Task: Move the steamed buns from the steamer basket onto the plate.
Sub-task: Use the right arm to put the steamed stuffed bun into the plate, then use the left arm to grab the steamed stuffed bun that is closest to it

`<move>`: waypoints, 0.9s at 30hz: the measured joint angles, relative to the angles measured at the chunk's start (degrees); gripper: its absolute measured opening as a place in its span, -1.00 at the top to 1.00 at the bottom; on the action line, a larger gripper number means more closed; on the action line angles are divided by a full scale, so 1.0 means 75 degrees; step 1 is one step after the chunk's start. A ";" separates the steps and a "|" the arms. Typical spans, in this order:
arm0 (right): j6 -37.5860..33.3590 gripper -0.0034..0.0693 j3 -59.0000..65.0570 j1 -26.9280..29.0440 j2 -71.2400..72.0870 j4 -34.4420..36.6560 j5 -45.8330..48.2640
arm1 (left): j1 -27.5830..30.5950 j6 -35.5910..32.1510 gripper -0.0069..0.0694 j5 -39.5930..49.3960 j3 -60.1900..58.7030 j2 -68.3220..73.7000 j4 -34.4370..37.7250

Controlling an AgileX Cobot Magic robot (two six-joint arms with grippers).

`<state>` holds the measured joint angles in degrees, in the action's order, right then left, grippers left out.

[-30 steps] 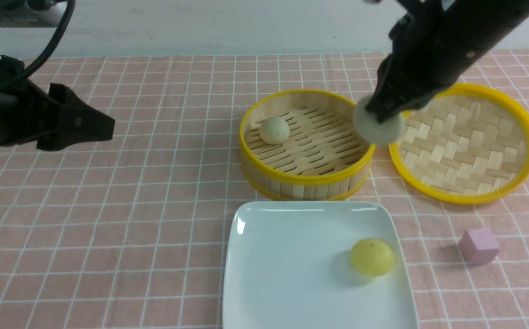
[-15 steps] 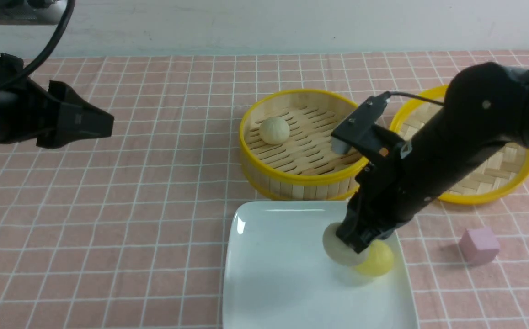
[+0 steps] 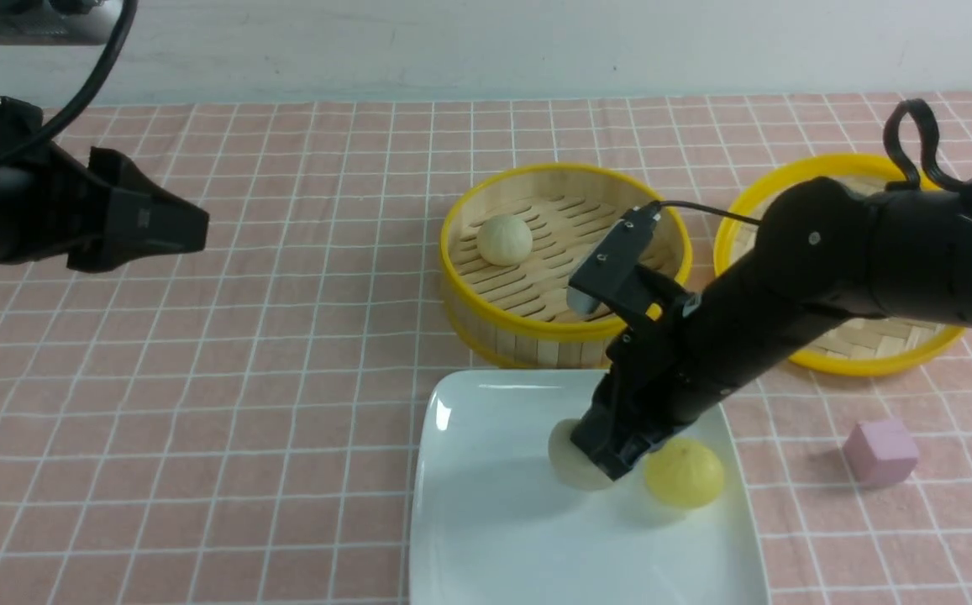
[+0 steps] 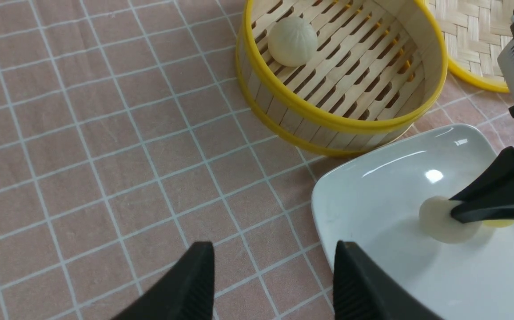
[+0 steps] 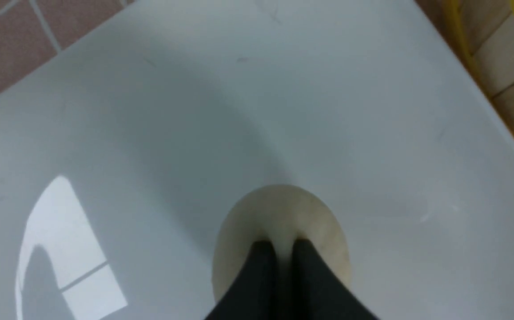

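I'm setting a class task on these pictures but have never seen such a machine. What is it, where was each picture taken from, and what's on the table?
It is a robot with two arms. One picture looks forward from between the arms; the other two come from cameras on each wrist. On the checked cloth stand a steamer basket with one pale bun inside, a woven tray, a pink cube and a white plate bearing a yellow bun. The right end effector pinches a second pale bun at the plate. The left end effector hangs open, holding nothing.
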<state>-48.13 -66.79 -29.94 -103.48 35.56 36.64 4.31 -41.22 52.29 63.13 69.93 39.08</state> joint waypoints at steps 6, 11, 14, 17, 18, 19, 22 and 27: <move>-0.0054 0.11 0.0000 0.0000 0.0000 0.0028 -0.0028 | 0.0000 0.0000 -0.19 0.0000 0.0000 0.0000 0.0000; -0.0069 -0.30 0.0000 0.0000 0.0081 0.0161 -0.0409 | 0.0000 0.0000 -0.19 0.0008 0.0000 0.0000 0.0000; -0.0069 -0.40 0.0000 0.0000 0.0637 0.0285 -0.0860 | 0.0000 0.0000 -0.19 0.0077 0.0000 0.0000 0.0040; -0.0069 -0.42 0.0000 0.0000 0.1547 0.0315 -0.1255 | 0.0000 -0.0176 -0.19 0.0173 0.0000 0.0000 0.0227; -0.0069 -0.42 0.0000 0.0000 0.1695 0.0315 -0.1273 | 0.0000 -0.0210 -0.19 0.0189 0.0000 0.0000 0.0244; -0.0069 -0.42 0.0000 0.0000 0.2146 0.0294 -0.1412 | 0.0000 -0.0385 -0.19 0.0235 0.0000 0.0000 0.0433; -0.0069 -0.42 0.0000 0.0000 0.3300 0.0214 -0.1581 | 0.0000 -0.0829 -0.19 0.0325 0.0000 0.0000 0.0966; 0.0077 -0.43 0.0000 0.0000 0.4591 -0.0308 -0.1612 | 0.0000 -0.1446 -0.19 0.0376 0.0000 0.0000 0.1637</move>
<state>-47.56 -66.79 -29.94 -69.04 33.25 24.55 4.31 -52.06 55.11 63.13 69.93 51.36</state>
